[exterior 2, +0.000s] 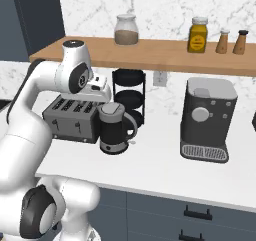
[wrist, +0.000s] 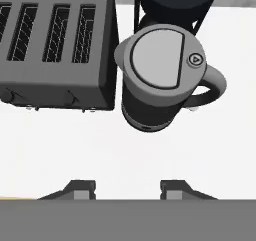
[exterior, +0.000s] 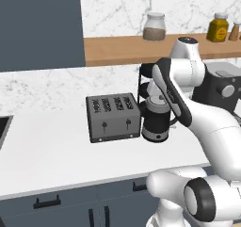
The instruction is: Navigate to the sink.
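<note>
Base faces toaster (exterior: 113, 117); sink (exterior: 3, 127) edge far left of it, drive unfinished. Hand (wrist: 127, 187) wide, empty, above kettle (wrist: 159, 77).

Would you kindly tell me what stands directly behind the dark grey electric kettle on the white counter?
Behind the dark grey electric kettle stands a black round tiered wire rack, against the marble wall. The kettle covers the rack's lowest part, so whatever sits on its bottom tier cannot be seen.
</note>
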